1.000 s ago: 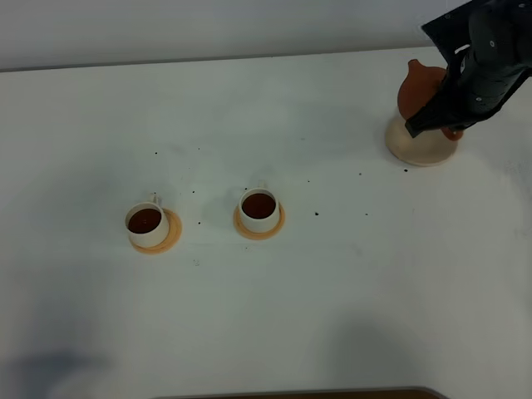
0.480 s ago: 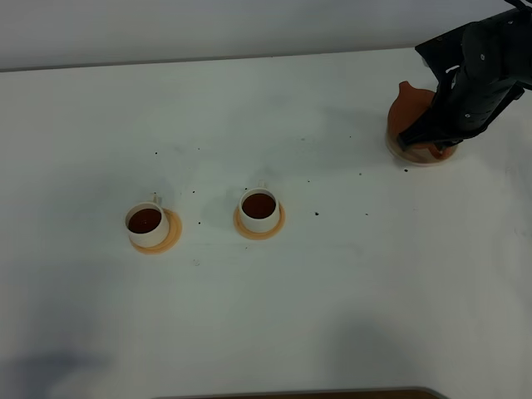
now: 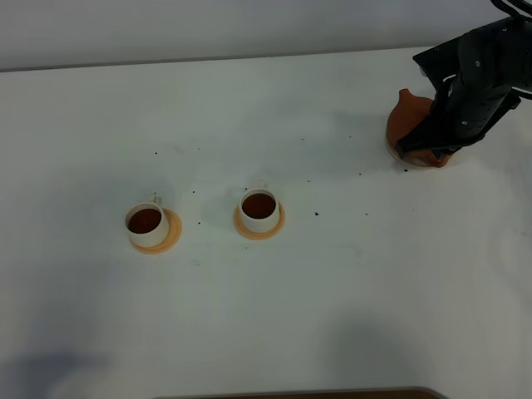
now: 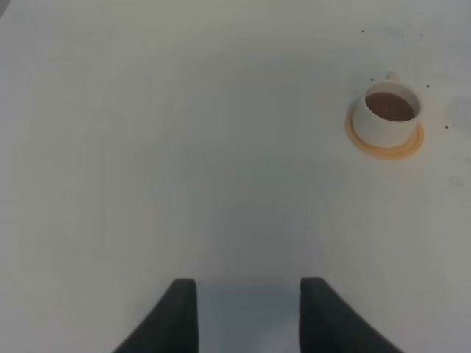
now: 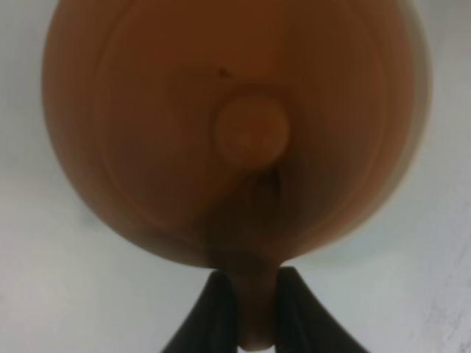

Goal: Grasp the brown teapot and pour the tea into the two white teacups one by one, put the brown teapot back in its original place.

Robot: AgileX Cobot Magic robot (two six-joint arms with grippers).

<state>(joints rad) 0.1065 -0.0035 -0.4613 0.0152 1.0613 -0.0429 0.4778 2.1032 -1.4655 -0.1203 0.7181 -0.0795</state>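
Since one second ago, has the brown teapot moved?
Yes. The brown teapot has come down onto the beige saucer, which it now almost covers; the saucer itself stayed put.

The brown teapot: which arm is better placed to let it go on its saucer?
The right arm. Its fingers are shut on the brown teapot handle, at the saucer. The left gripper hangs open over bare table, far away near a teacup.
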